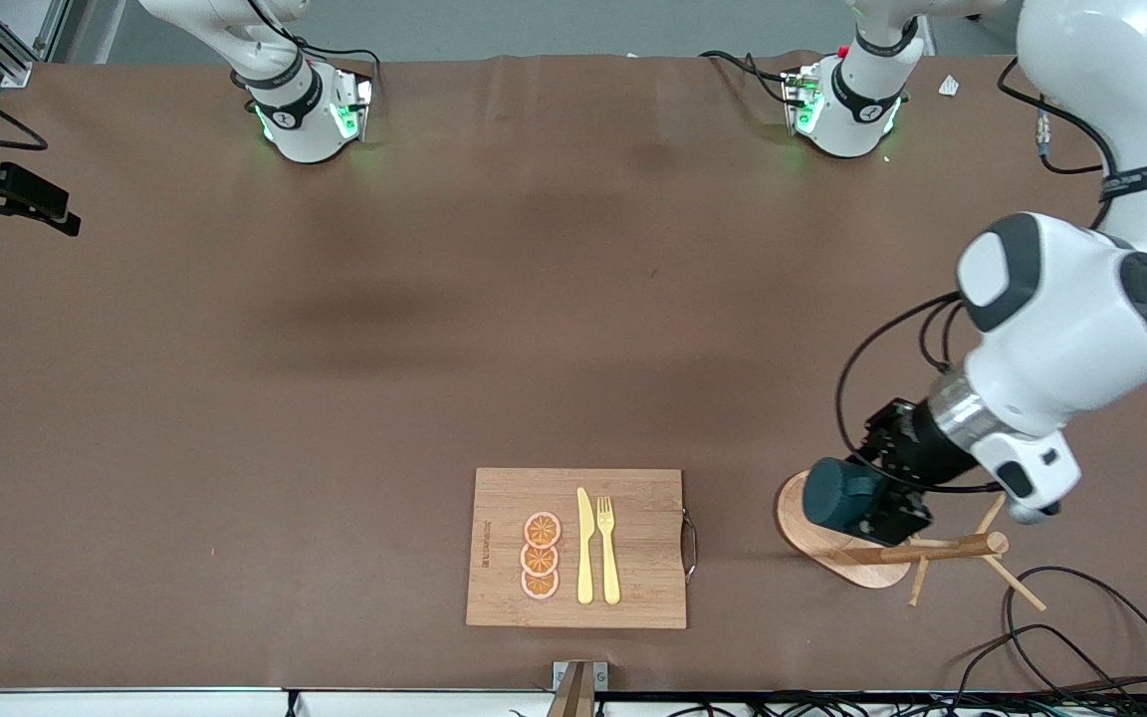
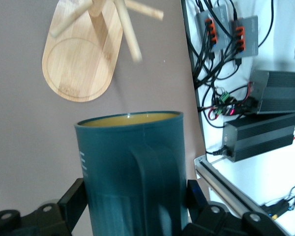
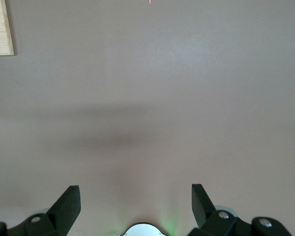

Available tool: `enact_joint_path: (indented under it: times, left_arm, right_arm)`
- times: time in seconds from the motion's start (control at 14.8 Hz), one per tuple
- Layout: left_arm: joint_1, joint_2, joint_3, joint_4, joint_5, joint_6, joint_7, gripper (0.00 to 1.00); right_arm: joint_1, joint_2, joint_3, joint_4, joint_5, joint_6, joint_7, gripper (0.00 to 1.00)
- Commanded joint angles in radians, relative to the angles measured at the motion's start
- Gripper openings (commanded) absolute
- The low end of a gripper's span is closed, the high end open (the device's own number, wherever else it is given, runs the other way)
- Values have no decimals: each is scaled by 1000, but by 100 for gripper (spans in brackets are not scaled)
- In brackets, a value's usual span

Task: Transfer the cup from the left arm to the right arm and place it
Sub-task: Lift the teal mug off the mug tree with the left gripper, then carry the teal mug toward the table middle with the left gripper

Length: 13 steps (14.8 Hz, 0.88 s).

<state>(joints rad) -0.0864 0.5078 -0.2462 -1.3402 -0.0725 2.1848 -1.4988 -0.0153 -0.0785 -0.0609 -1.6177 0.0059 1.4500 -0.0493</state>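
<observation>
The cup (image 1: 837, 495), dark teal with an ochre inside, lies on its side in the air in my left gripper (image 1: 877, 503), high up near a wooden peg stand (image 1: 817, 543) at the left arm's end of the table. In the left wrist view the cup (image 2: 132, 167) fills the gap between the two black fingers (image 2: 74, 197), its handle facing the camera, and the left gripper (image 2: 135, 196) is shut on it. My right gripper (image 3: 135, 196) hangs open over bare brown table with nothing between its fingers; the front view shows it at the left edge.
A wooden cutting board (image 1: 633, 493) with three orange slices (image 1: 541, 556), a yellow knife (image 1: 584, 546) and a fork (image 1: 608, 548) lies near the table's front edge. Black cables (image 1: 1081, 617) trail beside the peg stand.
</observation>
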Motion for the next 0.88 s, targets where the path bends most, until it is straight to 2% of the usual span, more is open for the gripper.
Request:
enact_joint_path:
  times: [0.0, 0.41, 0.81]
  left_arm:
    - [-97, -35, 10, -16, 117, -13, -118, 67]
    - [-392, -11, 13, -14, 452, -114, -388, 67]
    - [-646, 76, 24, -13, 689, -282, -413, 67]
  right_arm:
    - [-5, -29, 7, -24, -7, 9, -9, 100]
    - [-6, -27, 7, -22, -6, 1, -7, 100]
    - [-5, -24, 7, -11, -6, -2, -6, 100]
